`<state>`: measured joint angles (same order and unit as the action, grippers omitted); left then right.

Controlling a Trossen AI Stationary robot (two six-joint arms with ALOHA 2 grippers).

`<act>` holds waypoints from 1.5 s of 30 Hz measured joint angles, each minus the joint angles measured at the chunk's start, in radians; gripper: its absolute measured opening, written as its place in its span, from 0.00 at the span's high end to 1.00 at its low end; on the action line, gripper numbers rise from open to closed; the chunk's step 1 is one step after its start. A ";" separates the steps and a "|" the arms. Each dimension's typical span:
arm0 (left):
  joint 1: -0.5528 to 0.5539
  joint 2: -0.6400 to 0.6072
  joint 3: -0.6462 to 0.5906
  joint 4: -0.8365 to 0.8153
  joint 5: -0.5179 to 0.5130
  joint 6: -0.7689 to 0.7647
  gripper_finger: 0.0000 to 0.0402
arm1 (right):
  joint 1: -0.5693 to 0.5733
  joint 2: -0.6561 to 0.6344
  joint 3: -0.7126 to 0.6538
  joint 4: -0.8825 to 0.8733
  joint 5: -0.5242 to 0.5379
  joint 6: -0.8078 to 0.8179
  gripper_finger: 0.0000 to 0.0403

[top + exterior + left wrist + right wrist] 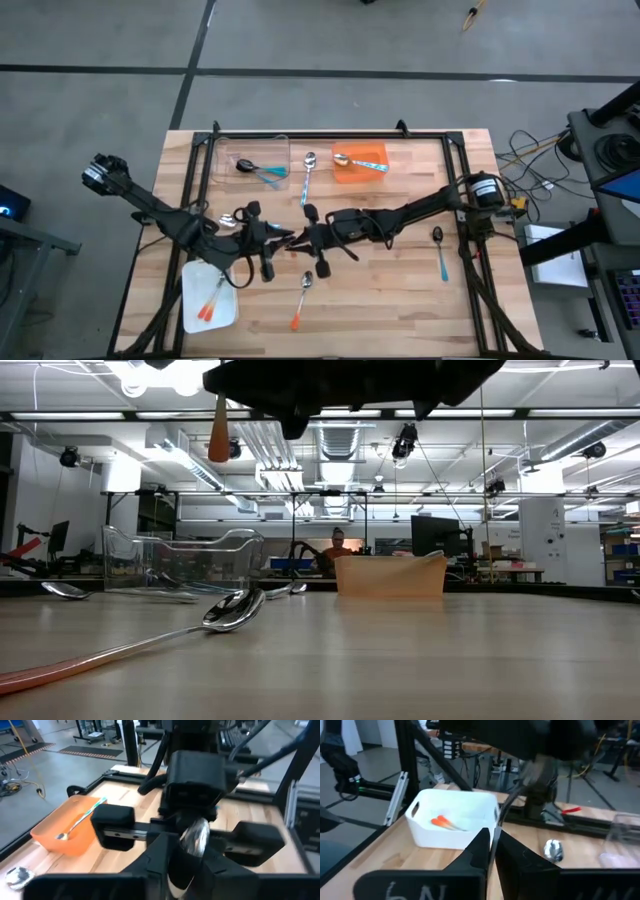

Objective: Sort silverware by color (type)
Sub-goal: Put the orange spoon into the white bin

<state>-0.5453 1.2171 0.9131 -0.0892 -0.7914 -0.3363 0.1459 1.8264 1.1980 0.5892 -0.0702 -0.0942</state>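
Note:
Both grippers meet above the table's middle with one orange-handled spoon between them. My left gripper (277, 240) comes from the left and my right gripper (303, 239) from the right. The spoon's silver bowl (195, 837) shows between my left fingers. Its orange handle (218, 430) hangs below the grippers. Other silverware lies on the table: a light-blue-handled spoon (307, 176), an orange-handled spoon (302, 300) and a dark teal spoon (440, 250). My left gripper has the spoon's silver bowl (196, 832) between its two fingers, which come level from the table's left. The spoon is lifted clear of the table. My right gripper pinches the spoon's thin metal stem (494, 832) between its shut fingers (479, 847), coming level from the table's right. The stem runs on from the fingers toward my left gripper.
A white bin (190, 290) at the near left holds two orange-handled spoons. A clear container (228, 152) at the far side holds a teal spoon. An orange bin (362, 172) beside it holds a light-blue-handled spoon. A loose spoon bowl (553, 849) lies near my left arm.

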 joint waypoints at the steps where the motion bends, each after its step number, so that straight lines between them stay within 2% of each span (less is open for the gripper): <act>1: 0.000 0.000 0.008 0.001 -0.001 -0.001 0.88 | -0.001 -0.006 0.000 0.000 0.001 -0.005 0.97; 5: 0.000 -0.002 0.037 -0.017 -0.006 0.017 0.78 | -0.002 -0.025 -0.001 -0.014 0.040 -0.053 0.97; 10: -0.002 -0.004 0.103 -0.124 -0.012 0.036 0.69 | -0.013 -0.073 -0.003 -0.033 0.199 -0.233 0.97; 16: 0.000 -0.004 0.209 -0.303 -0.035 0.040 0.66 | -0.057 -0.163 -0.021 -0.130 0.220 -0.270 0.97; 21: -0.002 -0.004 0.264 -0.383 -0.182 0.040 0.66 | -0.102 -0.236 -0.046 -0.072 0.240 -0.288 0.97; 24: -0.002 -0.003 0.272 -0.371 -0.273 0.039 0.66 | -0.116 -0.267 -0.074 -0.054 0.235 -0.259 0.97; 32: 0.003 0.077 0.244 -0.253 -0.378 0.039 0.66 | -0.140 -0.261 -0.194 0.277 0.243 -0.255 0.98; 38: 0.030 0.194 0.263 -0.187 -0.557 0.138 0.67 | -0.143 -0.220 -0.199 0.367 0.284 -0.212 0.98; 45: 0.109 0.298 0.392 -0.160 -0.531 0.331 0.68 | -0.142 -0.173 -0.188 0.444 0.346 -0.251 0.98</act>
<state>-0.4362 1.5147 1.3053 -0.2494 -1.3219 -0.0051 0.0036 1.6531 1.0096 1.0333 0.2753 -0.3455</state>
